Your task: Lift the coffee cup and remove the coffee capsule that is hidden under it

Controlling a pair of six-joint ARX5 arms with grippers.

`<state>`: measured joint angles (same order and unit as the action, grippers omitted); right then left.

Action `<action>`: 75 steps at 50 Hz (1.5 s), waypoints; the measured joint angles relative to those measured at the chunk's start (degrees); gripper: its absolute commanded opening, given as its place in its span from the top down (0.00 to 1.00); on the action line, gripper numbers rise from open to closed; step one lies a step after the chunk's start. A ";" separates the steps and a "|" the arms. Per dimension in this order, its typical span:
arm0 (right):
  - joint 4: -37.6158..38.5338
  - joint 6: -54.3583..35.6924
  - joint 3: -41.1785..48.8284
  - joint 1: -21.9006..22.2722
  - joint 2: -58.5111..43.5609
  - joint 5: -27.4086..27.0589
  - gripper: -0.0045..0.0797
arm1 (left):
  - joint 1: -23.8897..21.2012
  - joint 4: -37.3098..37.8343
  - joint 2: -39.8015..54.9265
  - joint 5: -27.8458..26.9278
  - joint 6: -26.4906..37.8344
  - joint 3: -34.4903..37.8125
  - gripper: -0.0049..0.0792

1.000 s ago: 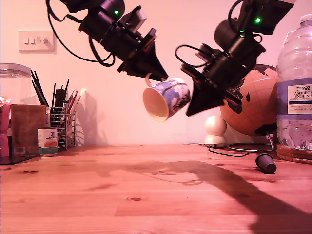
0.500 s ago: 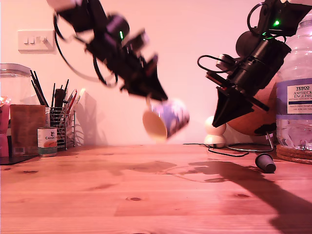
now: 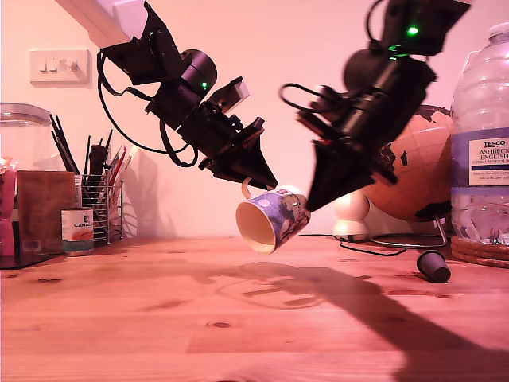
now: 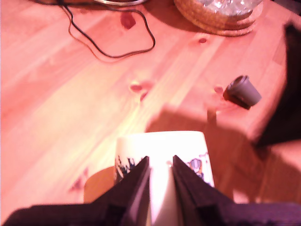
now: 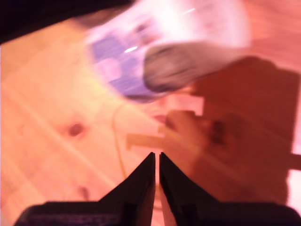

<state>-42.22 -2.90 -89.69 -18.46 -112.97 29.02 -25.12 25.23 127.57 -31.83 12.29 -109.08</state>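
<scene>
Wooden table (image 3: 159, 318), capsule (image 3: 433, 266) on its side near bottle (image 3: 479, 135), globe (image 3: 413, 171).

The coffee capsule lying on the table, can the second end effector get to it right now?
Probably yes. The coffee capsule lies uncovered on the table, nothing on top of it. My second end effector is shut and holds nothing, while my first end effector holds the coffee cup in the air. It would need to open first.

wooden table (image 3: 238, 334), knotty planks. on it: dark coffee capsule (image 3: 433, 266) on its side lower right of exterior view, cork mat (image 3: 477, 251) under water bottle (image 3: 479, 135), globe stand (image 3: 402, 239), black cable (image 3: 374, 249), small tin can (image 3: 77, 231) and wire pen holder (image 3: 102, 208) far left.
</scene>
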 measured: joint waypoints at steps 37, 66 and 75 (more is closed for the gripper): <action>-2.01 0.00 0.00 -0.37 0.00 -0.02 0.96 | 0.00 -4.74 3.52 0.02 -0.02 0.00 0.97; -1.73 -0.13 -0.02 -0.35 0.00 -3.63 0.96 | 0.04 -11.74 3.87 -1.18 0.90 0.00 0.97; 0.22 -0.15 -0.02 0.83 0.00 -4.26 0.96 | 0.31 -12.70 3.87 -3.41 -1.57 0.00 0.97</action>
<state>-42.00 -3.05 -89.71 -17.63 -112.97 24.75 -24.82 12.53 131.44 -35.24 10.72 -109.08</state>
